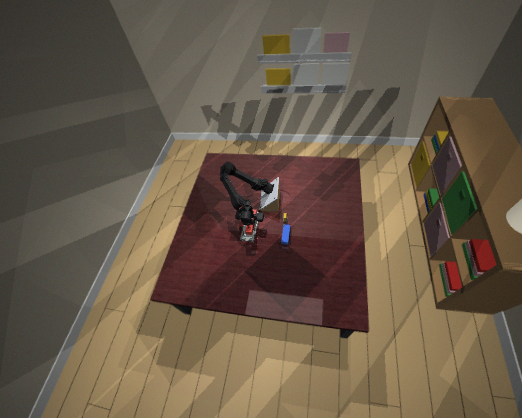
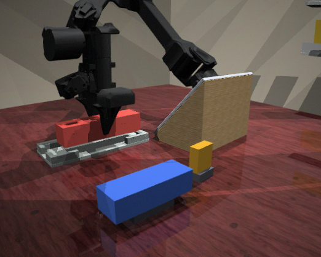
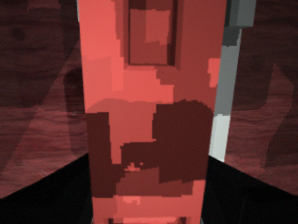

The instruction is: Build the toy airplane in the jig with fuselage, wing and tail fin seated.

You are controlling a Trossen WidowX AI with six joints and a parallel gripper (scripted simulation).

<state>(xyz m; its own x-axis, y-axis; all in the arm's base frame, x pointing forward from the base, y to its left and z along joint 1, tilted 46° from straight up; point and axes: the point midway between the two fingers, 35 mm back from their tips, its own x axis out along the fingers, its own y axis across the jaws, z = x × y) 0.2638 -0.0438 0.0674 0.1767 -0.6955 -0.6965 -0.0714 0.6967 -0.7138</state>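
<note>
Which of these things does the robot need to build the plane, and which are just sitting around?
For the job: red fuselage, gripped by the pincer, just over the grey cradle; blue wing; yellow tail fin.

Just sitting around: wooden wedge, bookshelf, wall shelves.
</note>
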